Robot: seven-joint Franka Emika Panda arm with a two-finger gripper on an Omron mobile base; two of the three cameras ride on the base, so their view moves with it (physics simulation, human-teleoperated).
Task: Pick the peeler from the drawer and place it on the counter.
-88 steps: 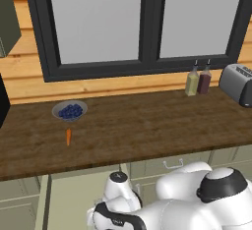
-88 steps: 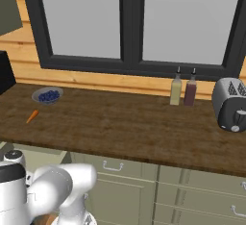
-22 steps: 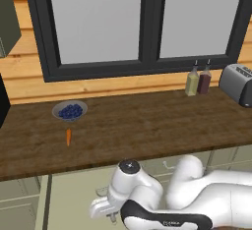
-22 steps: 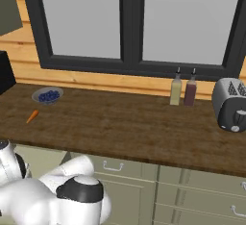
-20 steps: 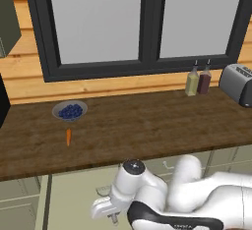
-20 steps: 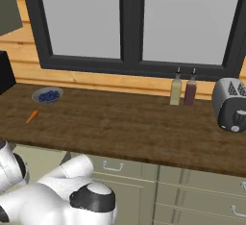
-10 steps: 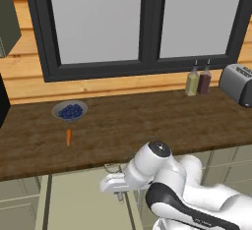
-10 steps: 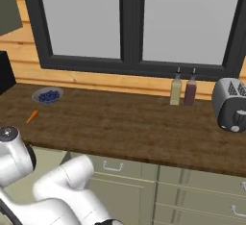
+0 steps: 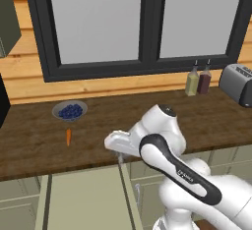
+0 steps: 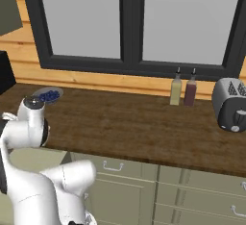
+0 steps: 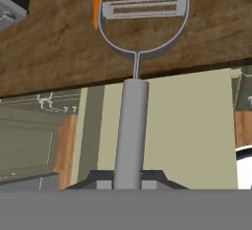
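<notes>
1. The counter (image 9: 162, 121) ran across the frame as a dark wood slab, its front edge just beyond the gripper; there was bare surface near that edge to receive the tool.
2. The drawer (image 9: 83, 199) stood pulled out below the counter edge, at about 7 o'clock in the left base view. Its pale interior appeared bare, in keeping with the tool having been lifted out.
3. The arm reached up from 5 o'clock, and the gripper (image 9: 119, 151) hung at the counter's front edge, above the drawer's right rim.
4. The gripper's jaws were closed on the handle of the peeler (image 11: 132, 126). In the hand view the handle ran straight out along the gripper's line towards 12 o'clock, so the ring head sat over the wood, clear of the fingers. Judged: carry stage, release pending.
5. A bowl of blueberries (image 9: 70, 110) sat at 10 o'clock on the counter.
6. A carrot (image 9: 68, 136) lay just in front of the bowl. In the hand view it showed beside the peeler's head, so a set-down might crowd it.
</notes>
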